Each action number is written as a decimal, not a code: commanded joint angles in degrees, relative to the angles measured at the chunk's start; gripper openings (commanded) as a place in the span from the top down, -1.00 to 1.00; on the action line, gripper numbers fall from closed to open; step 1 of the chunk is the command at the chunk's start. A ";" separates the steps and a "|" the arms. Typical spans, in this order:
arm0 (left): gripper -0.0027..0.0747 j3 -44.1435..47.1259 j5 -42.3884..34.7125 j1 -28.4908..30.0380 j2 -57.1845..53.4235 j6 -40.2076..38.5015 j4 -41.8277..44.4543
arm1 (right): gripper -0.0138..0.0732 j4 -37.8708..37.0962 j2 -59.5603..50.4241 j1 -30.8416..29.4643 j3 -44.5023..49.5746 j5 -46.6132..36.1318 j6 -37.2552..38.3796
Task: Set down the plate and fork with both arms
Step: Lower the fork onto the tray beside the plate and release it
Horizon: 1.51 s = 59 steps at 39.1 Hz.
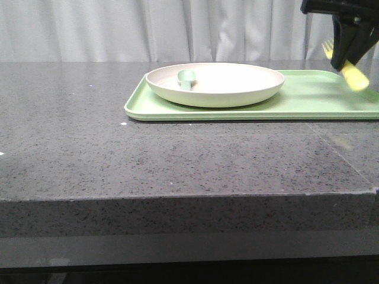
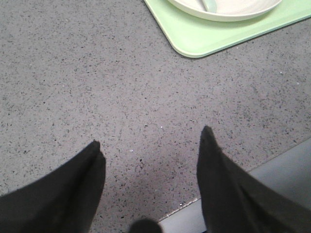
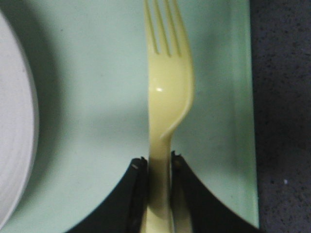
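Note:
The cream plate [image 1: 216, 84] sits on the left half of the light-green tray [image 1: 320, 100], with a pale-green spoon [image 1: 186, 77] lying in it. It also shows in the left wrist view [image 2: 228, 9] and the right wrist view [image 3: 14, 145]. My right gripper [image 1: 346, 56] is shut on the pale-yellow fork [image 3: 165, 97] by its handle and holds it in the air above the tray's right part, tines away from the fingers. The fork also shows in the front view [image 1: 354, 75]. My left gripper [image 2: 150, 141] is open and empty above bare table, near the front edge.
The tray's near corner [image 2: 194, 43] lies beyond my left gripper. The grey speckled table [image 1: 148, 154] has its front edge [image 2: 272, 165] close under the left gripper. A white curtain [image 1: 148, 29] hangs behind the table.

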 commanded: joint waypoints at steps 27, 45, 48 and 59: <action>-0.13 -1.51 -3.14 0.08 -0.16 0.10 -0.53 | 0.20 4.87 2.40 -0.74 -0.61 -5.51 -6.03; -0.13 -1.51 -3.14 0.08 -0.16 0.10 -0.53 | -0.34 3.80 -2.09 -0.74 -1.68 -3.62 -6.03; -0.13 -1.51 -3.14 0.08 -0.16 0.10 -0.53 | -0.34 3.53 -4.94 -0.61 -1.68 -2.27 -6.10; -0.13 -1.51 -3.14 0.08 -0.16 0.10 -0.53 | -0.34 1.42 -21.01 2.53 7.38 -1.11 -10.48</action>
